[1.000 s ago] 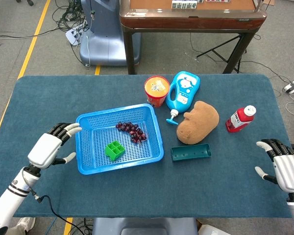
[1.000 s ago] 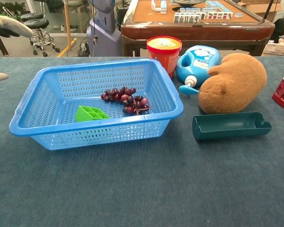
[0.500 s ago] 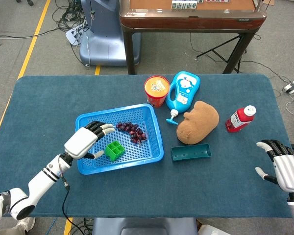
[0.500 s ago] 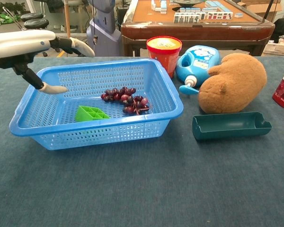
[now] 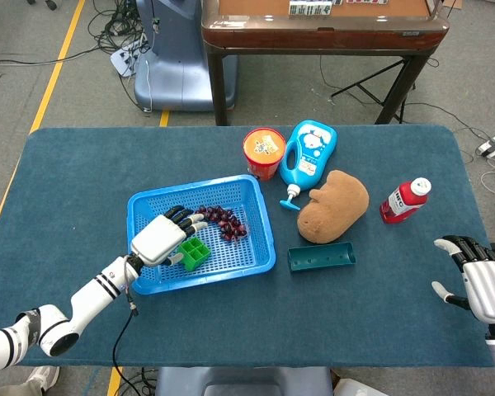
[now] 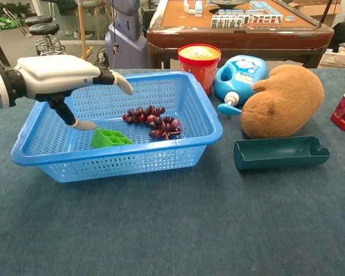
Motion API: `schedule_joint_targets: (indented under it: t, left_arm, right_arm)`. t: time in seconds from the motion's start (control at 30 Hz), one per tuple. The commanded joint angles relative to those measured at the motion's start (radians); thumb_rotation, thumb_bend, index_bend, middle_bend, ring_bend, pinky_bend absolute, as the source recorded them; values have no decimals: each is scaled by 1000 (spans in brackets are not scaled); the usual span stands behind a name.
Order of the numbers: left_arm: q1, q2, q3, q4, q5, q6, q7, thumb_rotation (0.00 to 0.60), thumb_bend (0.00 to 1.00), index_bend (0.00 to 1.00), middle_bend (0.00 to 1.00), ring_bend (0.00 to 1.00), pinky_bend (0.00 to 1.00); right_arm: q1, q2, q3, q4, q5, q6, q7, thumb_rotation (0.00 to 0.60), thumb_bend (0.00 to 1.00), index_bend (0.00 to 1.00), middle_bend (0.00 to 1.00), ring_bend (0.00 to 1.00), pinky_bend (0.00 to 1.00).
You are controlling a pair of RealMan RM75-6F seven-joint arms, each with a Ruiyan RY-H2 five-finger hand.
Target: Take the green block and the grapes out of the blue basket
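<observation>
The left hand [image 5: 159, 239] hangs over the left half of the blue basket [image 5: 260, 216], fingers [image 6: 122, 83] apart and holding nothing; the thumb reaches down just beside the green block [image 5: 194, 252]. This spread posture suits a sideways grasp of the block, judged to be the step in hand. The green block lies on the basket floor, left of centre. The grapes [image 5: 223, 221] lie on the same floor, further back and right, apart from the block, so each can be lifted separately. Both items remain inside the basket. Right of the basket on the counter [image 5: 82, 173] stand other objects, leaving open cloth in front for set-down. The right hand [image 5: 480, 285] waits at the counter's right edge, fingers apart, empty.
</observation>
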Motion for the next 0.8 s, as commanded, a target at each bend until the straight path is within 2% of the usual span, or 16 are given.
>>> schedule_joint_targets:
  t: [0.03, 0.8]
  left_arm:
    - [-18, -11, 11, 10, -15, -21, 30, 600, 298, 194, 159, 120, 125]
    - [-68, -37, 81, 73, -57, -87, 147, 600, 298, 175, 159, 117, 125]
  right_arm:
    - [2, -2, 0, 2, 3, -5, 1, 600, 158, 236, 229, 185, 308]
    - [11, -8, 3, 14, 22, -28, 7, 600, 158, 236, 229, 195, 318]
